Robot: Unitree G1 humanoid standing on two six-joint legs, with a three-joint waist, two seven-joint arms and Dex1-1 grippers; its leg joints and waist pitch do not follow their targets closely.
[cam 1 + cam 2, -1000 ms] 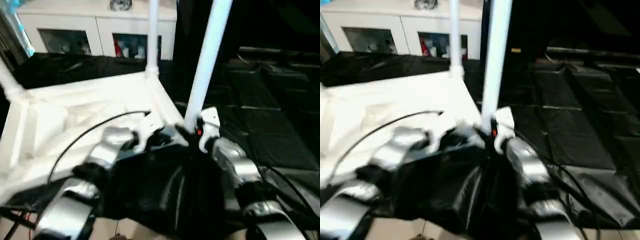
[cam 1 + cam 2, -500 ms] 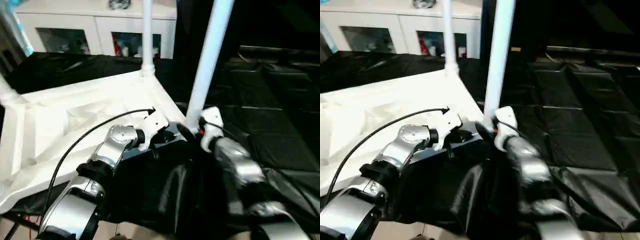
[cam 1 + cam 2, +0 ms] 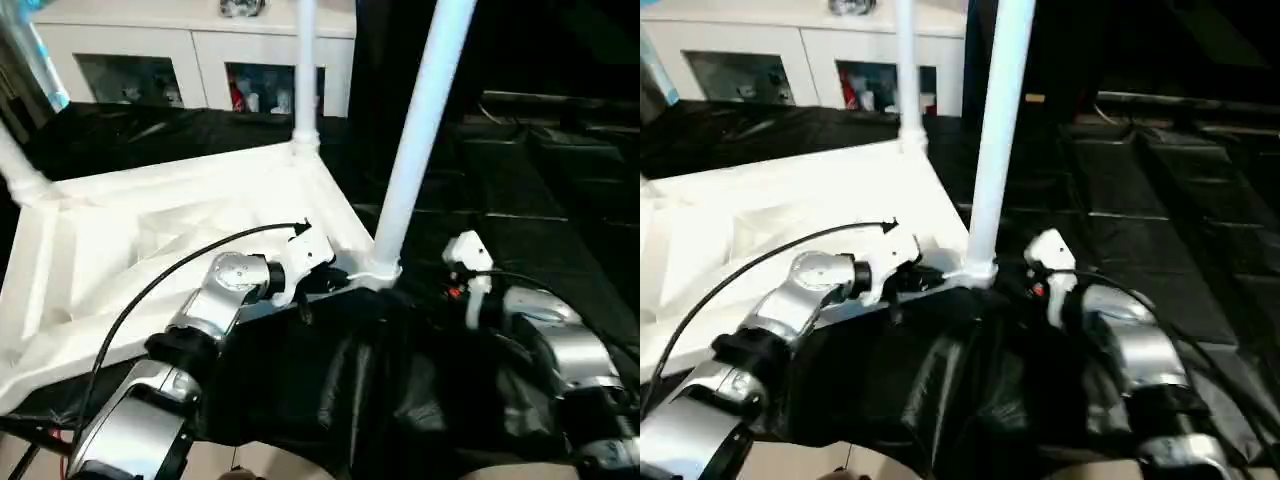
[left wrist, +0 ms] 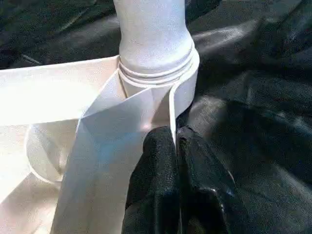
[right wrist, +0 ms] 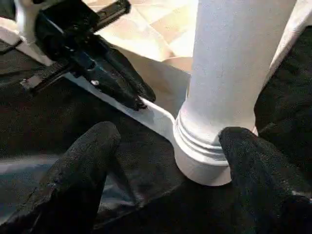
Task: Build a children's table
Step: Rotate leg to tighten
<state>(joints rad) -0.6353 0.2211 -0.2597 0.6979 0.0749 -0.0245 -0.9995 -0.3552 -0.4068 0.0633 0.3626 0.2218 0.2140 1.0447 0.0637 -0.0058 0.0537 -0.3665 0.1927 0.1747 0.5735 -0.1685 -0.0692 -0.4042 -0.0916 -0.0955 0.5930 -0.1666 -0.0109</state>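
Note:
The children's table (image 3: 150,230) lies upside down on black cloth, its ribbed underside facing up. A white leg (image 3: 420,130) stands upright in the near right corner socket (image 5: 202,161). Another leg (image 3: 305,70) stands at the far corner, and one more (image 3: 15,165) at the left. My left gripper (image 4: 173,136) is shut on the thin side wall of the table top, just beside that near socket. My right gripper (image 5: 168,139) is open, one finger (image 5: 92,151) well clear of the socket and the other finger (image 5: 243,151) close against it.
A white cabinet (image 3: 200,50) with glass-fronted compartments stands behind the table. Black cloth (image 3: 560,200) covers the ground to the right and in front. A black cable (image 3: 170,275) arches over my left forearm across the table top.
My right gripper has let go of the near leg's base, opened and drawn back to the right. The leg stays upright in its socket. My left gripper keeps its hold on the table's wall.

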